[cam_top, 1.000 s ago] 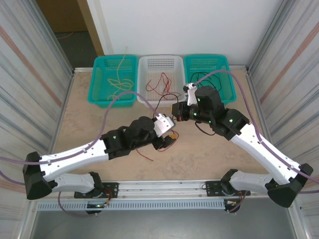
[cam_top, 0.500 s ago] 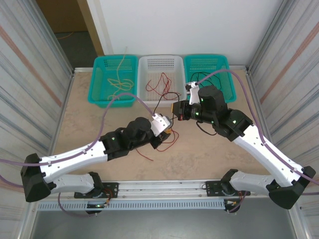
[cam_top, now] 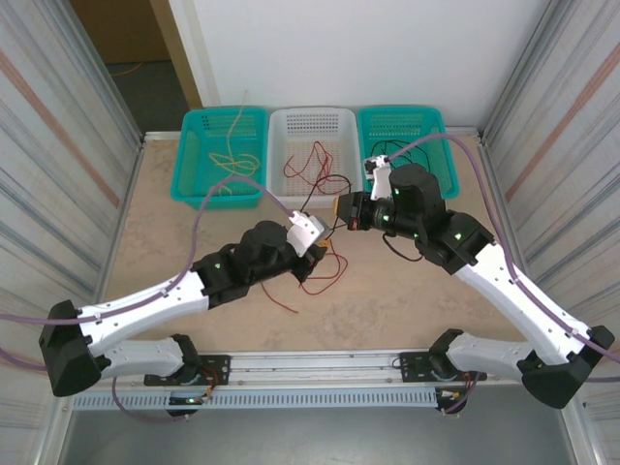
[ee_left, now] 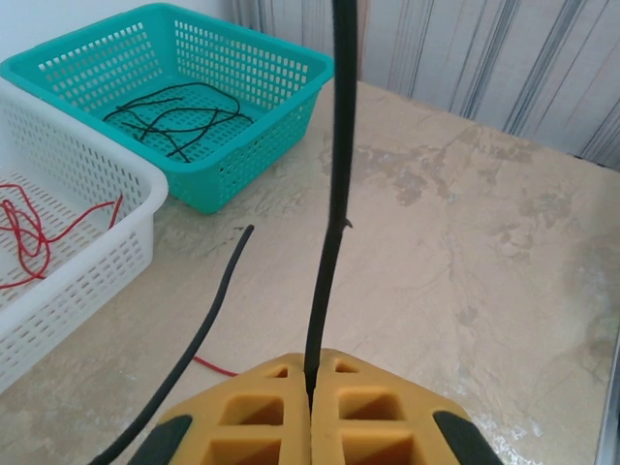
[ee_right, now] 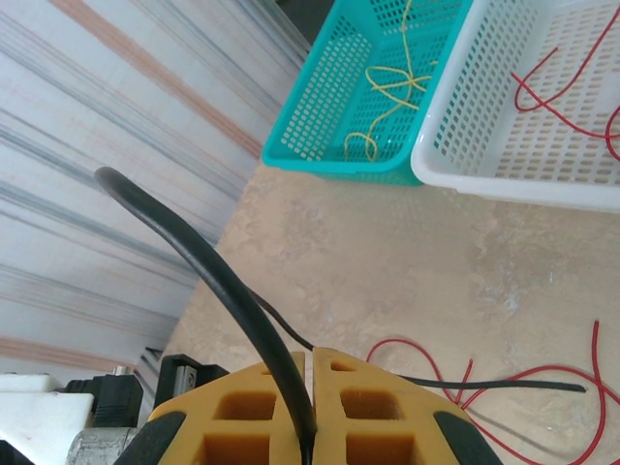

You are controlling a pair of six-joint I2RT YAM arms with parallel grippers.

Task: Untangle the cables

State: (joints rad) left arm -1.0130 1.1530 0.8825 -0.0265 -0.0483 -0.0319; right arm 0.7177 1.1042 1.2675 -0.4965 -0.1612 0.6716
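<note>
Each gripper pinches a black cable. My left gripper (ee_left: 312, 360) is shut on a black cable (ee_left: 336, 174) that rises straight up out of its yellow fingers. My right gripper (ee_right: 310, 356) is shut on a black cable (ee_right: 208, 262) that arcs up and to the left. From above, the left gripper (cam_top: 323, 250) and right gripper (cam_top: 339, 207) sit close together over the table's middle, with a black strand (cam_top: 312, 199) near them. A red cable (cam_top: 325, 271) lies in loose loops on the table under the left gripper. A second black end (ee_left: 208, 325) hangs beside the left fingers.
Three baskets line the far edge: a teal basket (cam_top: 221, 155) with yellow cables, a white basket (cam_top: 315, 131) with red cables, and a teal basket (cam_top: 407, 131) with black cables. Corrugated walls (cam_top: 68, 145) close in both sides. Purple arm cables (cam_top: 232, 189) arch over the table.
My left gripper has shut on the black cable and drawn back slightly toward the far side. The right gripper has shifted a little up, still shut.
</note>
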